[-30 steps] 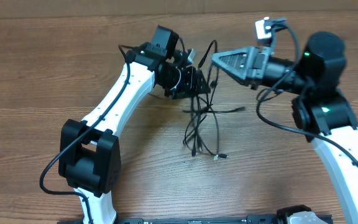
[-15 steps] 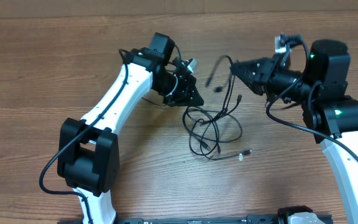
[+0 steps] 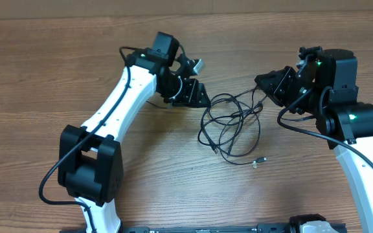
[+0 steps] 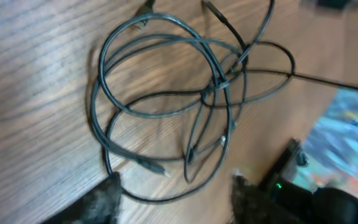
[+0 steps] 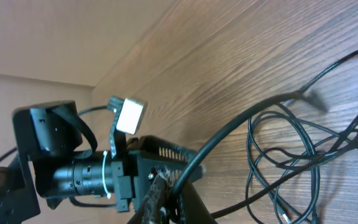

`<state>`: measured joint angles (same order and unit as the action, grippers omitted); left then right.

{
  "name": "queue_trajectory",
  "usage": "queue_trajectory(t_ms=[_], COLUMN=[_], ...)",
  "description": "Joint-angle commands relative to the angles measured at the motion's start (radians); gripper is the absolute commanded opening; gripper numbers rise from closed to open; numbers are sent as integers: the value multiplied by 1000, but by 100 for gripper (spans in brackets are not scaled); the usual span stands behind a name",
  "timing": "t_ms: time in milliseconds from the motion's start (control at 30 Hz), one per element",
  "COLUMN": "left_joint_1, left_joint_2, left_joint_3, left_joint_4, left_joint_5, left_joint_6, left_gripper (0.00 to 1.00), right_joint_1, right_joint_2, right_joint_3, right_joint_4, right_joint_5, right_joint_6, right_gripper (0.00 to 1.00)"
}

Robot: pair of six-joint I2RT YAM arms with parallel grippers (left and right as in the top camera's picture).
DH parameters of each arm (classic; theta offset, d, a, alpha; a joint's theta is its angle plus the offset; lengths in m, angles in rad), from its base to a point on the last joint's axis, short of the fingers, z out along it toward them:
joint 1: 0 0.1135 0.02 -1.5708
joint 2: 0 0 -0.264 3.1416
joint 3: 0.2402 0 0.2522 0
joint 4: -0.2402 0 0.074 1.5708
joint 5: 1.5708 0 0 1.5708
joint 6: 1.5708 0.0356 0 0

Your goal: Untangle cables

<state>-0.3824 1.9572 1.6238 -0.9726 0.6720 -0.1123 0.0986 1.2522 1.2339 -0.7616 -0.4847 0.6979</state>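
Nearest the robot's base, a small plug (image 3: 258,160) lies free on the wooden table (image 3: 57,77) at the end of a loose strand. Just beyond it, in the middle of the table between the two arms, the cables (image 3: 230,123) are seen as one loose heap of overlapping loops. They are crossed in several places and bunched together at one point near the middle.

At the far left edge of the heap, the left pincer (image 4: 176,183) is held released, jaws apart, with nothing gripped. At the far right edge, the right pincer (image 5: 173,186) is clenched on one strand, which is drawn out sideways from the heap.

The task is judged to be at an early to middle stage. The loops lie spread out, but no cable is yet separated from the others. The crossings and the central bunch are left to be pulled apart.
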Motion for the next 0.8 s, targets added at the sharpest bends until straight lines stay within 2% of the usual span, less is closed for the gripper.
queue_trajectory(t_ms=[0, 133, 200, 233, 267, 367, 433, 600, 767], left_joint_1=[-40, -75, -95, -105, -123, -150, -170, -222, -263], left_joint_2=[-17, 20, 40, 50, 65, 84, 98, 151, 224], left_joint_3=[0, 0, -1, -1, -1, -1, -1, -1, -1], left_joint_4=[33, 26, 3, -5, -19, -43, -53, -49, -48], left_joint_5=[-105, -129, -129, -127, -82, 33, 51, 6, -16], left_joint_6=[-31, -57, -39, -20, 77, 267, 346, 371, 370], left_gripper=[62, 63, 49, 46, 45, 51, 56, 59, 57], right_joint_1=[-3, -4, -4, -4, -4, -4, -4, -4, -4], right_joint_2=[-10, -10, -10, -10, -10, -10, -10, -10, -10], right_joint_3=[11, 11, 11, 11, 11, 11, 11, 11, 11], right_joint_4=[-11, -37, -48, -51, -53, -59, -64, -85, -90], right_joint_5=[-17, -1, 11, 14, 13, 13, 13, 21, 26], right_joint_6=[-39, -54, -60, -61, -68, -73, -76, -79, -79], right_gripper=[4, 4, 4, 4, 4, 4, 4, 4, 4])
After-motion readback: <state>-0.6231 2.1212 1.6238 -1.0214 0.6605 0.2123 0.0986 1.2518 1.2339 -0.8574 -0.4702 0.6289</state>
